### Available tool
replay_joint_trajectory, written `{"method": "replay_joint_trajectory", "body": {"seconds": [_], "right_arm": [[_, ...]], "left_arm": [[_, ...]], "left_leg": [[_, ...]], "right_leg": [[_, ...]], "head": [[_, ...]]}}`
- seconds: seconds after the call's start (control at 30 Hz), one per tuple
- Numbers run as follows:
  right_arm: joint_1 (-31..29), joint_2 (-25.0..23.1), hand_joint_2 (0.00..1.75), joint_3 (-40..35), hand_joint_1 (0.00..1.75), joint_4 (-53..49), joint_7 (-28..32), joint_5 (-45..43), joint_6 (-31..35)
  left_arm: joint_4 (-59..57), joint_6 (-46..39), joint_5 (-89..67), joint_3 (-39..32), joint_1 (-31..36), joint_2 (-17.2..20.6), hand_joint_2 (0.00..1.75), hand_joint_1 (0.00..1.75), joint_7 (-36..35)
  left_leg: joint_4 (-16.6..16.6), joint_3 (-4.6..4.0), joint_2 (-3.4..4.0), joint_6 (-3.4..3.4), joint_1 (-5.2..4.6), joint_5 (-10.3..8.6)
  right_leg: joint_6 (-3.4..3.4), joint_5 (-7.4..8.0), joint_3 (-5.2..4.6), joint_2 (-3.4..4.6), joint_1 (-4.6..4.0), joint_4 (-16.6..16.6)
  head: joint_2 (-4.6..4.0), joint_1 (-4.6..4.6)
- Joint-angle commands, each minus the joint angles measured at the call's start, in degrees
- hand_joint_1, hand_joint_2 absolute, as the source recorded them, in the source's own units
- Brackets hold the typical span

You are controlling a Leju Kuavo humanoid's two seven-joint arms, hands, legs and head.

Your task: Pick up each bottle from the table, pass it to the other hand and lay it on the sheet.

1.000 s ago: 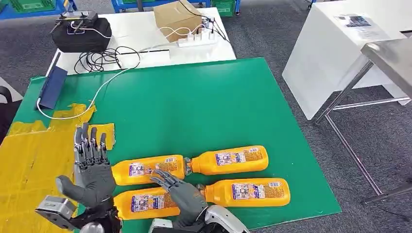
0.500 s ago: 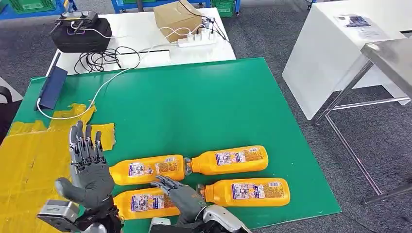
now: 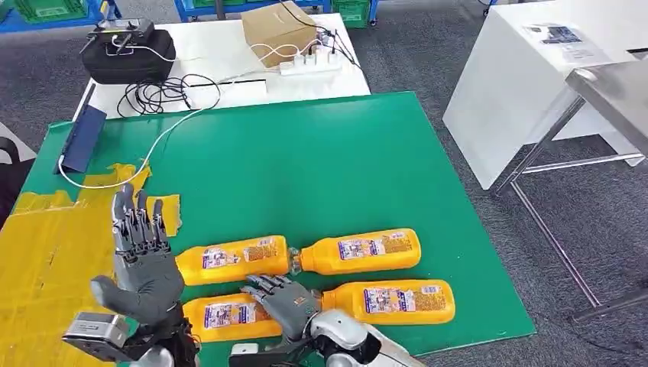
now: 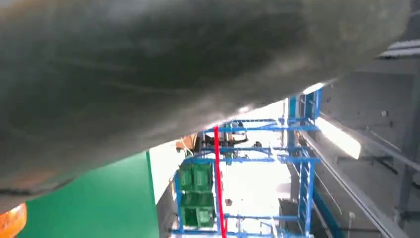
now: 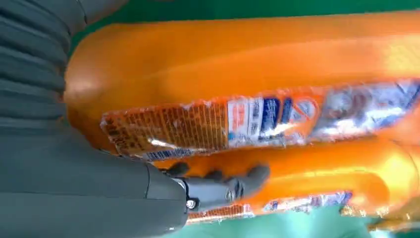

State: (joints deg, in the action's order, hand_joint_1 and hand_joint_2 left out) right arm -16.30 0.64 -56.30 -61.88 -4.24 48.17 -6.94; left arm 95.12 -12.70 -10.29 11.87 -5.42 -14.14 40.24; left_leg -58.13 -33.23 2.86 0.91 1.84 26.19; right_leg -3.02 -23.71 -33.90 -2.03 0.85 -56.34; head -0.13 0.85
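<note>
No bottle on the yellow sheet [image 3: 38,260] yet.
Right hand [image 3: 284,300] curls over the near-left bottle [image 3: 229,315] at the mat's near edge; left hand [image 3: 144,264] waits, fingers wide.

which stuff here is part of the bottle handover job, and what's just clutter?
Part of the job:
four orange bottles lying on the green mat
yellow sheet
right hand resting over the near-left bottle
left hand raised, holding nothing

Clutter:
black bag
cardboard box
power strip
white cable
blue folder
</note>
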Motion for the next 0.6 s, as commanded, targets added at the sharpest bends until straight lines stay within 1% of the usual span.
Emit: {"method": "replay_joint_trajectory", "body": {"seconds": [0.03, 0.07, 0.13, 0.2, 0.27, 0.3, 0.33, 0.37, 0.4, 0.43, 0.5, 0.53, 0.57, 0.6], "right_arm": [[-6.2, -0.8, 1.75, -9.1, 0.00, 11.2, 0.2, 1.2, -4.8], [-6.2, -0.8, 1.75, -9.1, 0.00, 11.2, 0.2, 1.2, -4.8], [-6.2, -0.8, 1.75, -9.1, 0.00, 11.2, 0.2, 1.2, -4.8], [-6.2, -0.8, 1.75, -9.1, 0.00, 11.2, 0.2, 1.2, -4.8], [-8.6, -1.5, 1.75, -12.8, 0.00, 14.3, 2.3, 0.0, -10.2], [-9.6, -1.8, 1.75, -14.2, 0.00, 15.6, 3.2, -0.5, -11.8], [-10.4, -2.0, 1.75, -15.4, 0.00, 16.9, 4.3, -1.4, -13.2], [-11.0, -2.2, 1.75, -16.4, 0.00, 18.0, 5.5, -3.4, -14.5], [-11.3, -1.9, 1.75, -17.2, 0.21, 18.8, 5.7, -5.6, -15.5], [-11.4, -1.3, 1.75, -17.8, 1.75, 19.0, 5.2, -7.4, -15.5], [-11.0, 0.4, 1.75, -18.5, 1.75, 19.0, 4.1, -10.9, -14.4], [-10.8, 1.0, 1.75, -18.9, 1.75, 18.9, 3.8, -12.0, -13.8], [-10.8, 1.0, 1.75, -18.9, 1.75, 18.9, 3.8, -12.0, -13.8], [-10.8, 1.0, 1.75, -18.9, 1.75, 18.9, 3.8, -12.0, -13.8]], "left_arm": [[-5.4, -0.2, -0.1, 1.6, 3.4, 1.5, 0.00, 0.00, -0.2], [-5.4, -0.2, -0.1, 1.6, 3.4, 1.5, 0.00, 0.00, -0.2], [-5.4, -0.2, -0.1, 1.6, 3.4, 1.5, 0.00, 0.00, -0.2], [-5.4, -0.2, -0.1, 1.6, 3.4, 1.5, 0.00, 0.00, -0.2], [-5.7, -0.2, 1.0, 2.2, 3.9, 1.8, 0.00, 0.00, -0.2], [-5.9, -0.6, 1.4, 2.3, 4.3, 1.8, 0.00, 0.00, -0.2], [-5.7, -1.4, 2.2, 2.6, 4.7, 1.8, 0.00, 0.00, -0.2], [-5.0, -3.6, 3.2, 2.7, 5.0, 1.7, 0.00, 0.00, -0.2], [-3.5, -6.8, 5.7, 1.9, 5.0, 1.1, 0.00, 0.00, -0.2], [-2.5, -9.4, 8.1, 0.4, 4.9, 0.1, 0.00, 0.00, -0.2], [1.0, -14.7, 10.4, -4.1, 4.3, -1.8, 0.00, 0.00, -0.2], [2.9, -18.3, 9.7, -5.2, 4.1, -1.9, 0.00, 0.00, -0.2], [2.9, -18.3, 9.7, -5.2, 4.1, -1.9, 0.00, 0.00, -0.2], [2.9, -18.3, 9.7, -5.2, 4.1, -1.9, 0.00, 0.00, -0.2]], "left_leg": [[0.1, 0.27, -0.17, -0.10, -0.02, -0.04], [0.2, 0.39, -0.22, -0.15, -0.02, -0.06], [0.1, 0.34, -0.16, -0.09, -0.01, -0.04], [0.1, 0.41, -0.06, -0.09, 0.01, -0.02], [0.2, 0.50, -0.16, -0.16, -0.04, -0.06], [0.1, 0.44, 0.03, -0.09, -0.01, -0.03], [0.2, 0.47, -0.05, -0.13, -0.03, -0.05], [0.1, 0.47, 0.03, -0.09, 0.00, -0.04], [0.2, 0.52, 0.00, -0.13, -0.01, -0.07], [0.1, 0.51, 0.21, -0.08, 0.01, -0.03], [0.2, 0.54, 0.01, -0.16, 0.03, -0.10], [0.1, 0.60, 0.17, -0.11, 0.06, -0.03], [0.2, 0.67, 0.12, -0.15, 0.04, -0.06], [0.1, 0.82, 0.33, -0.07, 0.07, 0.02]], "right_leg": [[0.10, 0.01, 0.23, 0.10, 0.03, 0.1], [0.15, 0.03, 0.33, 0.16, 0.03, 0.1], [0.09, 0.00, 0.33, 0.05, 0.02, 0.1], [0.09, 0.01, 0.36, 0.14, 0.01, 0.1], [0.16, 0.02, 0.42, 0.18, 0.05, 0.1], [0.11, 0.02, 0.35, 0.19, 0.02, 0.1], [0.15, 0.04, 0.36, 0.22, 0.04, 0.1], [0.12, 0.04, 0.37, 0.22, 0.01, 0.1], [0.19, 0.08, 0.38, 0.26, 0.02, 0.1], [0.24, 0.12, 0.33, 0.26, 0.00, 0.1], [0.29, 0.14, 0.41, 0.19, -0.02, 0.2], [0.26, 0.12, 0.43, 0.26, -0.04, 0.1], [0.28, 0.13, 0.51, 0.30, -0.02, 0.2], [0.25, 0.10, 0.62, 0.39, -0.04, 0.1]], "head": [[0.00, 0.00], [0.00, 0.02], [0.00, 0.04], [0.00, 0.02], [0.00, 0.02], [0.00, 0.02], [0.00, 0.02], [0.00, 0.02], [0.00, 0.02], [0.00, 0.02], [0.00, 0.02], [0.00, 0.02], [0.00, 0.02], [0.00, 0.02]]}}
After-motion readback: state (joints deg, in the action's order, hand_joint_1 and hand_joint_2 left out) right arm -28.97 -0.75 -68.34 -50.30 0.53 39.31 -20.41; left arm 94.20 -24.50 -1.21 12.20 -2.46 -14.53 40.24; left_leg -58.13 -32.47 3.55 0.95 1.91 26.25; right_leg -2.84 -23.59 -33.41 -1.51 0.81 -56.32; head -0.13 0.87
